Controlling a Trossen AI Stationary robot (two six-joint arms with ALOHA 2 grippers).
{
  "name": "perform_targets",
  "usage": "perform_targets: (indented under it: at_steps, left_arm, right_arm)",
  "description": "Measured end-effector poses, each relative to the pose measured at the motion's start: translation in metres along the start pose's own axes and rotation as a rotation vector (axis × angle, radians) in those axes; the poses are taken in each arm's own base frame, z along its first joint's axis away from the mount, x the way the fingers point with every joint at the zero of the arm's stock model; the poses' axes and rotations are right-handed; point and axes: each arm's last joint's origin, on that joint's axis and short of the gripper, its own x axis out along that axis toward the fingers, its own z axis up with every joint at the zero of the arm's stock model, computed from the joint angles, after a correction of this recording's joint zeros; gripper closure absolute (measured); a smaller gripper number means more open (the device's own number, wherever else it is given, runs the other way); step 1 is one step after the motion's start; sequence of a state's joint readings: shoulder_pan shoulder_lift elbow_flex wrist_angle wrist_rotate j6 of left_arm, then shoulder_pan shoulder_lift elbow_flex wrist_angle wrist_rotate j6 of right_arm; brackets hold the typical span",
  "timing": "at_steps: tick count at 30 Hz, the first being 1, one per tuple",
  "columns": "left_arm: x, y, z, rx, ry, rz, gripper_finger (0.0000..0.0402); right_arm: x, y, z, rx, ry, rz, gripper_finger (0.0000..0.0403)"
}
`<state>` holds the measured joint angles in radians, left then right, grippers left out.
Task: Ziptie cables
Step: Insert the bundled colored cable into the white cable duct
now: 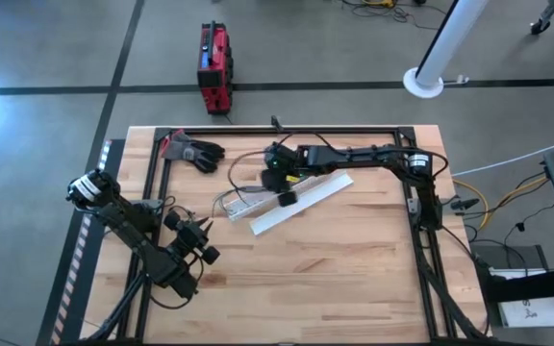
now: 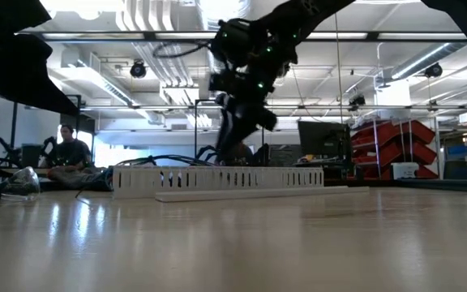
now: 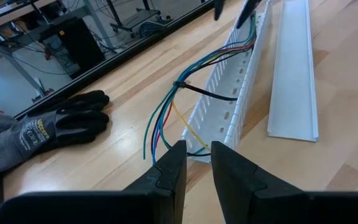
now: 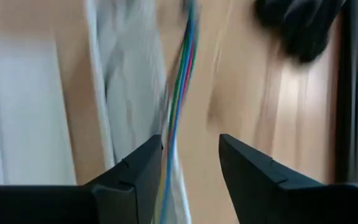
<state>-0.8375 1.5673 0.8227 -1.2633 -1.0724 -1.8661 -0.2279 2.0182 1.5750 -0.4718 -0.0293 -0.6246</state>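
Note:
The cables [image 3: 166, 118] are a thin bunch of green, blue, red and yellow wires. They come out of the end of the white slotted channel [image 3: 235, 93] and lie on the table, bound by a black ziptie [image 3: 180, 84]. My right gripper [image 4: 191, 155] is open above the channel, and the cables [image 4: 179, 81] pass between its fingers, close to one finger. My left gripper [image 3: 197, 162] stands open by a narrow gap, short of the cables' free ends, with nothing in it. In the high view it is at the table's near left [image 1: 205, 242]. My right gripper comes at the cables from above, with the wires running along the inner side of one finger [image 4: 142, 168]. I cannot tell whether that finger touches them.
The channel's flat white lid [image 3: 294, 74] lies beside the channel on its near side. A black and grey work glove [image 3: 48, 127] lies at the table's far left. A black frame rail [image 1: 287, 129] runs along the far edge. Bare wood fills the near half of the table [image 1: 335, 279].

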Motion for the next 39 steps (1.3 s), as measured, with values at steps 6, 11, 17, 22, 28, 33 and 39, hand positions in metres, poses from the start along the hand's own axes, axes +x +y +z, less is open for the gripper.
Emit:
perform_targets:
  at_steps: [6,11,17,22,28,33,39]
  left_arm:
    - [0.0,0.0,0.0,0.0,-0.001,-0.001,0.0342]
    - [0.0,0.0,0.0,-0.002,-0.001,-0.002,0.0342]
    - [0.0,0.0,0.0,-0.003,-0.002,-0.003,0.0342]
    - [0.0,0.0,0.0,-0.003,-0.001,-0.003,0.0342]
    - [0.0,-0.001,0.0,-0.005,-0.001,-0.003,0.0342]
    - [0.0,-0.001,0.0,-0.013,0.0,-0.007,0.0342]
    - [0.0,-0.002,-0.001,-0.019,0.002,-0.01,0.0342]
  right_arm:
    - [0.027,-0.01,0.012,0.225,-0.272,-0.001,0.0253]
    - [0.051,-0.011,0.012,0.309,-0.306,0.016,0.0255]
    - [0.066,-0.011,0.012,0.385,-0.319,0.058,0.0252]
    - [0.077,-0.006,0.009,0.373,-0.308,0.103,0.0274]
    - [0.071,-0.008,0.012,0.343,-0.323,0.091,0.0352]
    - [0.066,-0.006,0.015,0.287,-0.322,0.097,0.0393]
    - [0.057,0.013,0.028,0.095,-0.309,0.113,0.0399]
